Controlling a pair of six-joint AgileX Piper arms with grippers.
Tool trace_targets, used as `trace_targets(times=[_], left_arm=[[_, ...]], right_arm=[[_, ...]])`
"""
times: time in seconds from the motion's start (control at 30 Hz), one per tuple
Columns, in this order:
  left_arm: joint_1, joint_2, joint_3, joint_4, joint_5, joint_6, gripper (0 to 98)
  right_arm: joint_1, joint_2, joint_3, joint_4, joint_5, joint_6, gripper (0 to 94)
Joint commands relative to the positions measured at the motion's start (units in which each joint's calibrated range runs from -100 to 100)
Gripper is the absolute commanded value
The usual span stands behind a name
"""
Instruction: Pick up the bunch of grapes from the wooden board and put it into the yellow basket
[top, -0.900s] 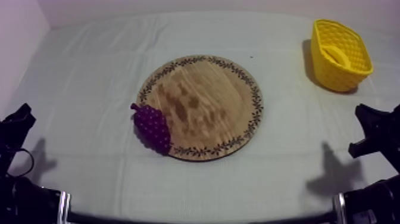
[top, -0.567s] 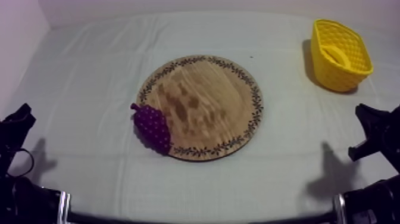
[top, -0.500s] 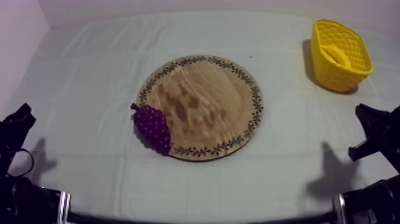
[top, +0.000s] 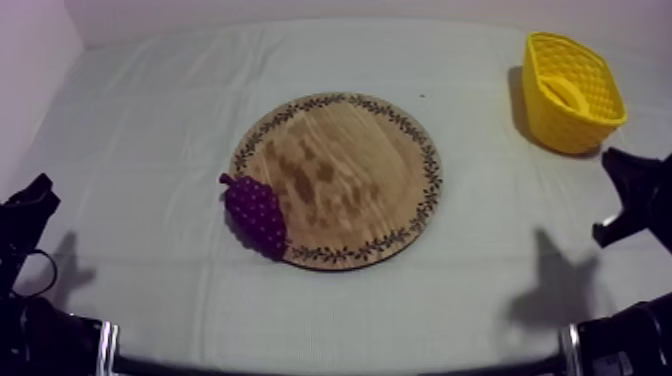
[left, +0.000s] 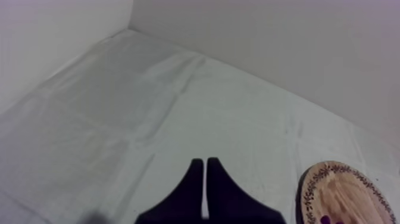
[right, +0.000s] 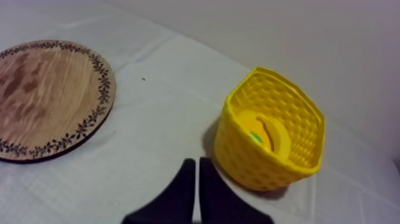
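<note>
- Top view: the bunch of grapes lies at the lower left rim of the round wooden board, which sits mid-frame. Part of the bunch is on the wood and part hangs over the patterned rim toward the cloth.
- Its long axis runs diagonally, with the stem end at the upper left and the broad end at the lower right.
- The yellow basket stands upright at the upper right of the frame, well apart from the board, with a yellow toy fruit already inside.
- The left arm sits low at the left edge and the right arm at the right edge, just below the basket. The grapes are on the board's left side, so I judge the left arm nearer to them. The right arm is far nearer to the basket.
- Left wrist view: the left gripper has its fingers pressed together in a narrow wedge, grasping nothing. It hangs over bare cloth, and the board's rim is off to one side of the tips. A sliver of purple at that rim is probably the grapes.
- Right wrist view: the right gripper is likewise clenched on nothing. The basket is just beyond its tips and the board is farther off on the other side. I cannot tell what kind of fruit is in the basket.
</note>
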Motion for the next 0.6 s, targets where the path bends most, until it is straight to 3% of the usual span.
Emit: trace_targets(times=[0.0,0.33,0.57], left_arm=[[0.0,0.0,0.0,0.01,0.0,0.0,0.0],[0.0,0.0,0.0,0.01,0.0,0.0,0.0],[0.0,0.0,0.0,0.01,0.0,0.0,0.0]], right_arm=[[0.3,8.9,-8.6,0.2,1.8,-2.9,0.2],[-0.3,35.0,-50.9,-2.6,24.7,-6.7,0.2],[-4.4,51.1,-73.6,-4.1,42.2,-9.2,0.2]])
